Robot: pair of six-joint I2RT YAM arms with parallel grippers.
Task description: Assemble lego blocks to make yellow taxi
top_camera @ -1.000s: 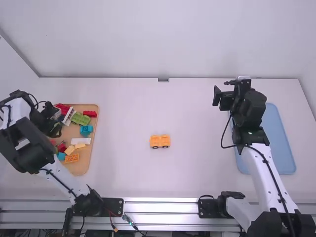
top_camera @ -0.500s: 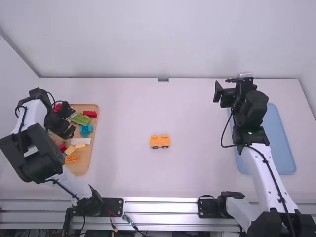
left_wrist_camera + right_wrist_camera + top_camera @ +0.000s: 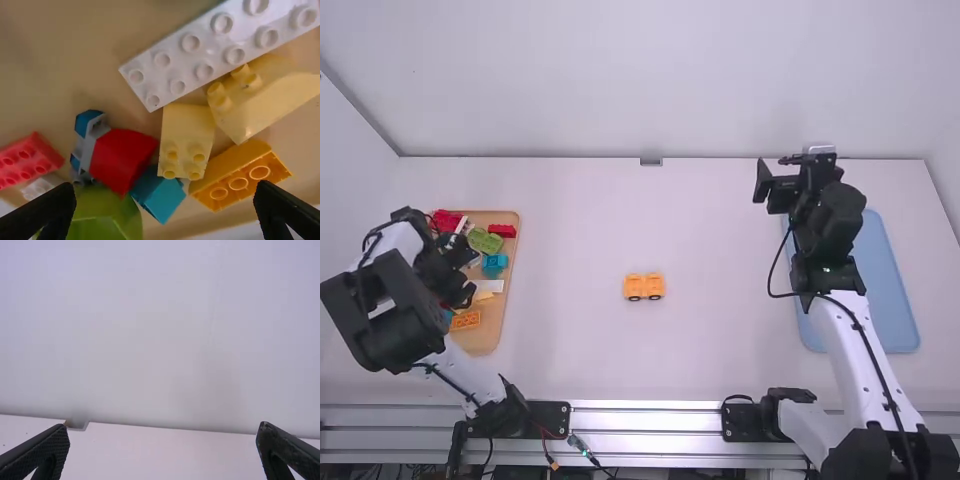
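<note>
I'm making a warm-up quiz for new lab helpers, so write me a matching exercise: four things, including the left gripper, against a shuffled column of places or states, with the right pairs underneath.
Things
1. Wheeled piece
2. Orange block
3. Blue tray
4. Left gripper

Places or states
A. Partly hidden behind the right arm
B. Open, over the brown tray
C. Near the middle of the table
D. Tipped, hollow underside showing

Right pairs
1-C, 2-D, 3-A, 4-B

Tan tray [image 3: 485,339] partly behind left arm [image 3: 388,312]
</note>
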